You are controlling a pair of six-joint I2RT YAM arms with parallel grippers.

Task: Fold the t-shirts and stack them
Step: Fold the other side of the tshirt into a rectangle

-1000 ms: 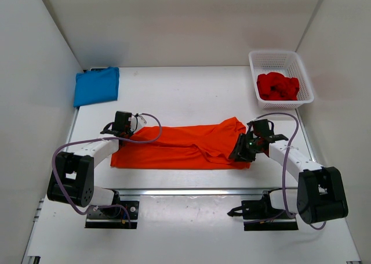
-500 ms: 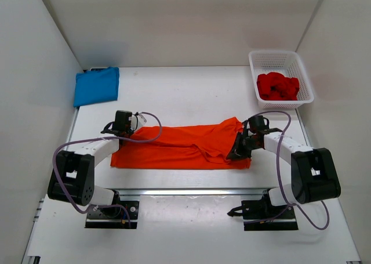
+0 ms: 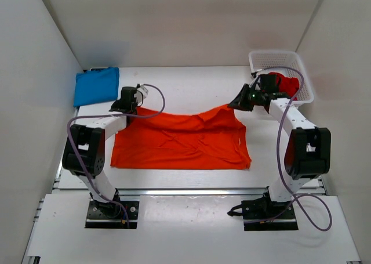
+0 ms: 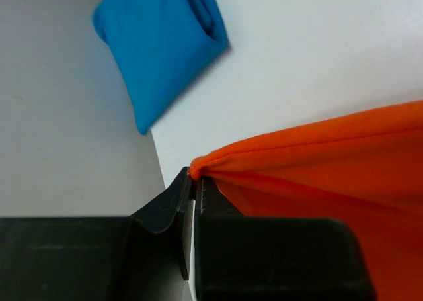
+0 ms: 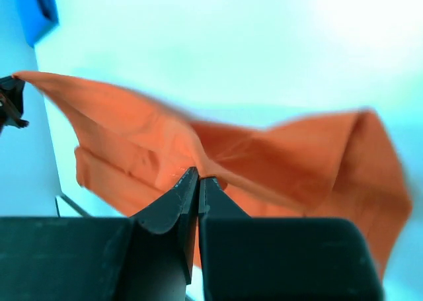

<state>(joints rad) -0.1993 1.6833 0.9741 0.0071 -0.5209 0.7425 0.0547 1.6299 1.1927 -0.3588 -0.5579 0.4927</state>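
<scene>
Left claw [image 4: 193, 182] and right claw [image 5: 198, 176], each pinching the orange shirt [image 3: 179, 142], had hauled its edge toward twelve o'clock; blue shirt [image 3: 97, 85] lay folded, red shirt [image 3: 288, 84] crumpled.

Top cam overhead, wrist cams close-up, all share orange shirt [image 3: 179, 142].

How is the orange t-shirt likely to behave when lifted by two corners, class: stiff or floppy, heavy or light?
Probably floppy: the orange t-shirt sags and wrinkles between the left gripper and right gripper. Likely light for its size: two small pinches hold up its far edge. It would probably drape, its near edge trailing on the table.
</scene>
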